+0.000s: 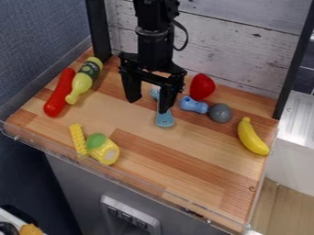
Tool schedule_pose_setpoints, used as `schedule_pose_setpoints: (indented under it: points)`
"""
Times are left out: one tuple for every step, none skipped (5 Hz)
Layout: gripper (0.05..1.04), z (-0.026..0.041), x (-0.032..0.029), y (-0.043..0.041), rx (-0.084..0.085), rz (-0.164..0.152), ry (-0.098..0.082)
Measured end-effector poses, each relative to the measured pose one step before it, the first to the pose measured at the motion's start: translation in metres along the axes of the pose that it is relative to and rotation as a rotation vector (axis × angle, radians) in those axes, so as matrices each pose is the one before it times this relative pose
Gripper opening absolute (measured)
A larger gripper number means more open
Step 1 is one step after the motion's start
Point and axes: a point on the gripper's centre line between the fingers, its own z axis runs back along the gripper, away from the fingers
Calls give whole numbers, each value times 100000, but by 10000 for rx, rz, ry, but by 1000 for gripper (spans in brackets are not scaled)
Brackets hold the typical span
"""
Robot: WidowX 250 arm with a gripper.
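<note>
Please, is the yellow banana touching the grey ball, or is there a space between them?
Apart. The camera view shows bare wooden counter between the banana and the grey ball.

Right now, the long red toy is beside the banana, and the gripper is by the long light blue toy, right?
You mixed up what's beside the long red toy: the camera view shows the yellow-green bottle there. The gripper is by the long light blue toy.

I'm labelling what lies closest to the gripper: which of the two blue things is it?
The long, light-blue one, partly hidden behind the gripper; the stubby blue one lies beside the grey ball.
</note>
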Motion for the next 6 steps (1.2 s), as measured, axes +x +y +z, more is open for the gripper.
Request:
schedule_pose_setpoints:
  points:
    - [999, -246, 123, 1963, 12, -1216, 51]
    - [997, 10, 884, 3140, -14, -1901, 104]
    - [995, 151, 847, 3917, 70, -2046, -1]
    - [999, 103, -197, 3543, 93, -1753, -48]
    - [999, -707, -1535, 2137, -227, -659, 69]
    - [999, -185, 57, 584, 92, 205, -56]
